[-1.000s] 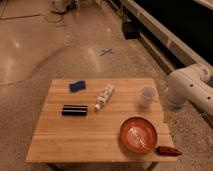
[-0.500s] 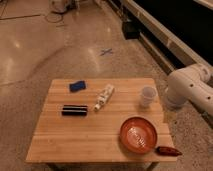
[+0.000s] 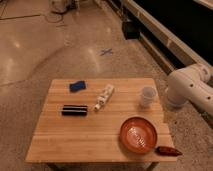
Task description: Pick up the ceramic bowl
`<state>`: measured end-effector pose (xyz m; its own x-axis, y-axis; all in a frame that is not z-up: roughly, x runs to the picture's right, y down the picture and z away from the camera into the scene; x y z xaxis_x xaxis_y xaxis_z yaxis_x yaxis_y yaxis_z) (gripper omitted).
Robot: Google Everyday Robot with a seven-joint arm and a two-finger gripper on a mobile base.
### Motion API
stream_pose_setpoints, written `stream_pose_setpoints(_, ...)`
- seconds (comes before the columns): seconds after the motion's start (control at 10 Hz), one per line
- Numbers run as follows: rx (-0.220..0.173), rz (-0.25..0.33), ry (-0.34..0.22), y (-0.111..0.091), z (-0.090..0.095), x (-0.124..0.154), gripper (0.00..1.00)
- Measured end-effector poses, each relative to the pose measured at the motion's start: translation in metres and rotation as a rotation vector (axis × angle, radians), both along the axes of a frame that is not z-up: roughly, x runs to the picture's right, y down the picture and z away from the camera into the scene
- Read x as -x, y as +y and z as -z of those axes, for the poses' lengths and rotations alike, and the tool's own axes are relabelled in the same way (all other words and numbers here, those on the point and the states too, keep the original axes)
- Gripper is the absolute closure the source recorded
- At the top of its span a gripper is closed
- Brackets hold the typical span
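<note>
the ceramic bowl (image 3: 138,135) sits upright near the front right corner of the wooden tabletop (image 3: 75,142), rim up and open to a reach from above or from the right. a small dark red object (image 3: 167,150) lies just beside it at the tabletop's edge, and the white cup (image 3: 147,96) stands behind it, so a grasp on the near or left rim looks least crowded. only a white arm link (image 3: 190,90) shows, off the right edge. the gripper is out of view, so i cannot tell its state.
</note>
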<state>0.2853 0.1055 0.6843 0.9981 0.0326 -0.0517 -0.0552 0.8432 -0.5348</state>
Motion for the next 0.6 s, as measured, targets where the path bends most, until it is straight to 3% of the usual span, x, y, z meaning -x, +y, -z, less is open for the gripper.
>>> stream_pose_setpoints(0.6,0.012,0.005,-0.006,0.0092,-0.0041,0.0030,0.35)
